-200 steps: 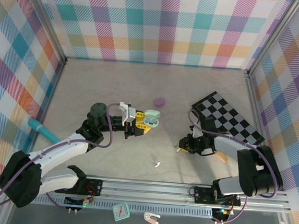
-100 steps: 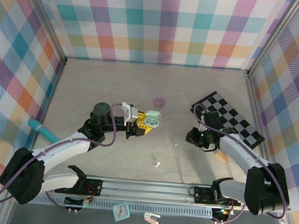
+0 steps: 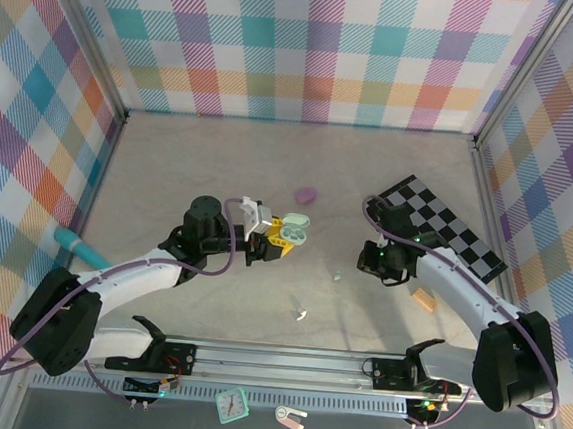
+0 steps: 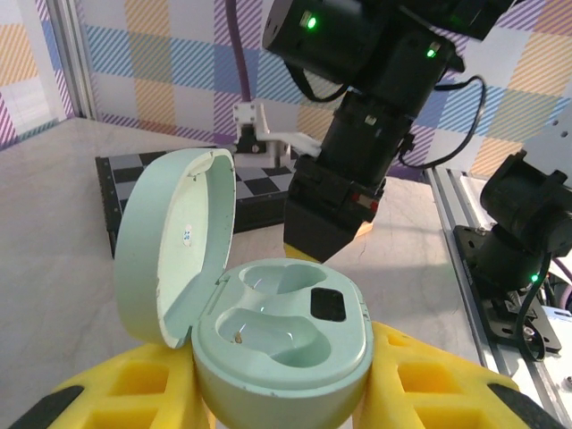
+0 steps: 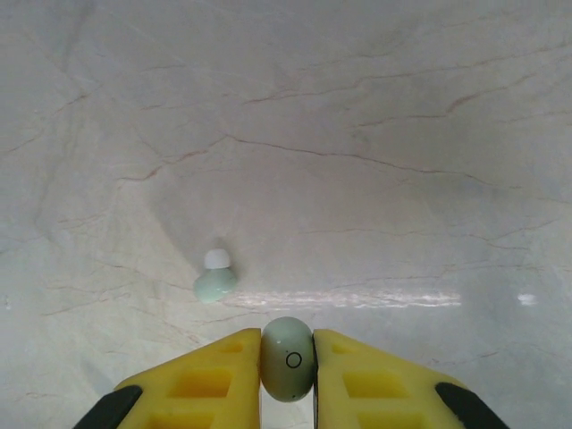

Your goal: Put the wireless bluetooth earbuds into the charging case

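The right pincer (image 5: 287, 339) is almost shut and squeezes a small mint bud (image 5: 287, 368) between its 2 yellow tips. The bud hangs above the surface (image 5: 402, 107), not touching it. A second mint bud (image 5: 215, 281) with a white tip lies on the surface just beside it.

The left pincer (image 3: 283, 236) is closed part way around a mint case (image 4: 281, 344) and holds it up in the air. The lid (image 4: 174, 241) is tipped back, and 2 hollows (image 4: 268, 326) inside look empty.

I think the pick-up is done and the carry comes next. The right pincer needs to bring its bud over to the open case, line it up with 1 hollow, and lower it in softly. The bud is tiny and smooth, so it could slip or turn.

Only one side of the held bud shows, so I cannot tell which way its tip points or which hollow fits it. The left pincer's tips show at the sides of the case in its own wrist view. From above, the buds are just specks.
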Controlling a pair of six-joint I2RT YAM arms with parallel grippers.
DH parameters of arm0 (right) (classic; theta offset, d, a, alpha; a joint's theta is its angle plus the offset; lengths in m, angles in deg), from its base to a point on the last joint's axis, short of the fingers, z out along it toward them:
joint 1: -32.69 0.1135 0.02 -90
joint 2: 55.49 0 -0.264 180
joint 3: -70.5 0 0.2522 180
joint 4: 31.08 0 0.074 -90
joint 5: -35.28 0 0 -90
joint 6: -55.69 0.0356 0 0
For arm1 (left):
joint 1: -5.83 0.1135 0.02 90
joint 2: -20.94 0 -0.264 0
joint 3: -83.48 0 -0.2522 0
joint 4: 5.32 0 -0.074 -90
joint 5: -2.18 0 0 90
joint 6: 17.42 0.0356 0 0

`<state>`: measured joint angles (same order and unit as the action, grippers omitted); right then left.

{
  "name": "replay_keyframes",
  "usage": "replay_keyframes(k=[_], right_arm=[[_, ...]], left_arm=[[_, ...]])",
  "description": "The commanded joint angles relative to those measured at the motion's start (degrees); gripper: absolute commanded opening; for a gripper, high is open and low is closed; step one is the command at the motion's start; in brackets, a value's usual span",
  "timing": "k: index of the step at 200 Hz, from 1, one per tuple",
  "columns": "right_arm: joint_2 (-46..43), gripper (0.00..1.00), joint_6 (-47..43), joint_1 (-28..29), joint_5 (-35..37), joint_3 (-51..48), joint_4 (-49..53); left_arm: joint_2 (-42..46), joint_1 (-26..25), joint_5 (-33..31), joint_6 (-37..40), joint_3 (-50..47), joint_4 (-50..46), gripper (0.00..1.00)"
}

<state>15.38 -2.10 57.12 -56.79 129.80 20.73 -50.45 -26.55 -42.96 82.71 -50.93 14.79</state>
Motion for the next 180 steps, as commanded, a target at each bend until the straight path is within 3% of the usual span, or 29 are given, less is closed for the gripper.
replay_keyframes(k=[1,40,99,128,180], right_arm=[[-1.5,0.20,0.0,2.6,1.3,3.5,2.0],[-2.7,0.20,-0.9,7.3,1.5,9.4,3.4],[-6.3,0.20,-6.7,13.8,-4.2,12.3,-5.5],[-6.8,0.19,-8.0,15.1,-8.2,12.3,-10.0],[-5.4,0.20,-11.5,17.2,-8.6,14.8,-12.2]], left_arm=[[-1.9,-0.1,0.2,0.3,1.1,3.8,0.26],[-4.7,-0.2,0.8,-1.2,1.5,6.7,0.26],[-5.7,-0.3,2.6,-1.2,2.6,5.4,0.26],[-5.6,-0.4,3.1,-0.9,2.8,4.8,0.26],[-5.2,-0.4,3.9,0.2,2.6,3.6,0.26]])
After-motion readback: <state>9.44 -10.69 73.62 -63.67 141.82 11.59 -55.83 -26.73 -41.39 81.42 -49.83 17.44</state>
